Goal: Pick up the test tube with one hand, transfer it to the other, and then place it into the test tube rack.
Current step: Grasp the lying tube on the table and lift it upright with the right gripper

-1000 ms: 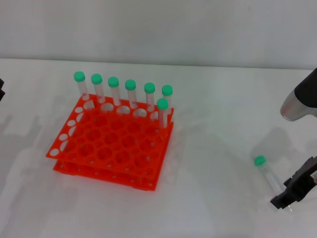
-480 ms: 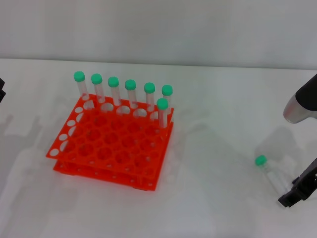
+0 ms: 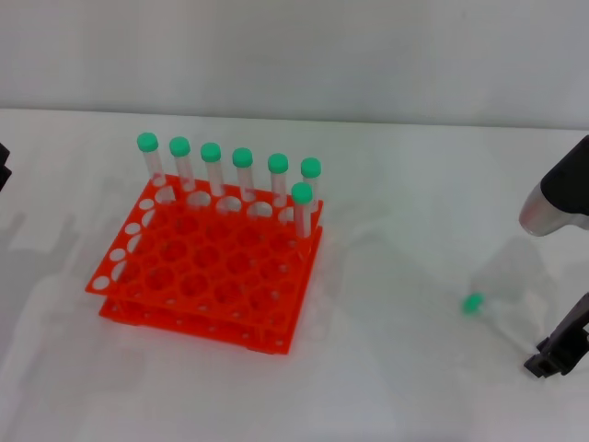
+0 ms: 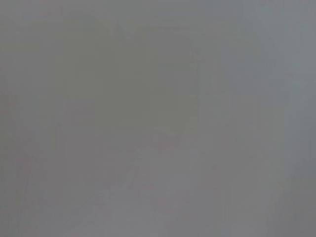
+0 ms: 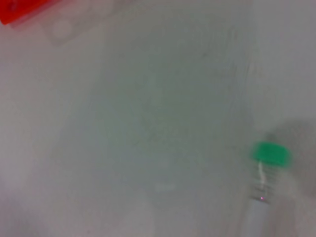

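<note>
The right gripper (image 3: 555,357) is at the right edge of the head view, low above the table, and only a black part of it shows there; whether its jaws are open or closed on something, I cannot tell from these views. The test tube (image 3: 492,319) lies just beside this black part, on the white table (image 3: 396,249), with its green cap turned toward the rack and its clear body running back toward the gripper. It looks blurred, and I cannot tell if the gripper touches its far end. In the right wrist view the same tube (image 5: 264,190) shows with the green cap and the threaded neck under it, over the pale table surface, and a corner of the test tube rack (image 5: 19,9) is in the far corner of that picture. The orange-red rack (image 3: 207,272) stands well apart from the tube, toward the robot's left, on the table. Seven tubes with green caps (image 3: 241,175) stand upright in it, six along the back row and one just in front of the right end. The left gripper (image 3: 3,166) shows only as a small dark piece at the left edge of the head view.
</note>
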{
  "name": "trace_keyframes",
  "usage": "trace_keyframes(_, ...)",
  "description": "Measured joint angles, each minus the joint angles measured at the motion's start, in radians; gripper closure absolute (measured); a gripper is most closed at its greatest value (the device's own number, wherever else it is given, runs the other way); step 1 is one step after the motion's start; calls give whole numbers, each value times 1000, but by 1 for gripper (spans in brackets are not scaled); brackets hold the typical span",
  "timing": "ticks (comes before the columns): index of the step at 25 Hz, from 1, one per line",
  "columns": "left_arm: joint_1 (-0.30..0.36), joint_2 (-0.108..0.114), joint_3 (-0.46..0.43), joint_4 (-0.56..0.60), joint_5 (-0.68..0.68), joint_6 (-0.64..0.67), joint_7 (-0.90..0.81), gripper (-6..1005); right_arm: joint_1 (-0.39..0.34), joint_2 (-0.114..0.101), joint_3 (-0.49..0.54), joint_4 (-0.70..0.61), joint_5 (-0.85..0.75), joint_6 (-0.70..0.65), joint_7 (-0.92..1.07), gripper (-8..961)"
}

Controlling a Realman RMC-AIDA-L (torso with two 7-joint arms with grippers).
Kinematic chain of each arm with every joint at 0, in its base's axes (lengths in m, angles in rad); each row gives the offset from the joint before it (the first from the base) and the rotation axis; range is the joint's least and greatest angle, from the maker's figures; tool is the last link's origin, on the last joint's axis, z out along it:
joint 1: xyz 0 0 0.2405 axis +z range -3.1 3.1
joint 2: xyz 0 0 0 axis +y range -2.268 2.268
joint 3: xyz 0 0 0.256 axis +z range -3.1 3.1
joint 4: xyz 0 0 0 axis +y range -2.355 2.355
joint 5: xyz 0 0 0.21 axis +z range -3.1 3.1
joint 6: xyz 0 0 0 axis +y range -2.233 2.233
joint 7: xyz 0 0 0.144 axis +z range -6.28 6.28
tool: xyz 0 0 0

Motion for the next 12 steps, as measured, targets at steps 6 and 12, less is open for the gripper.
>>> trace_keyframes(6, -1, 0, 0, 0, 0, 0, 0, 260, 14, 2, -3, 19, -29, 1, 0, 698)
trace_keyframes(12, -1, 0, 0, 0, 0, 0, 0, 264, 27, 2, -16, 41, -33, 5, 0, 707)
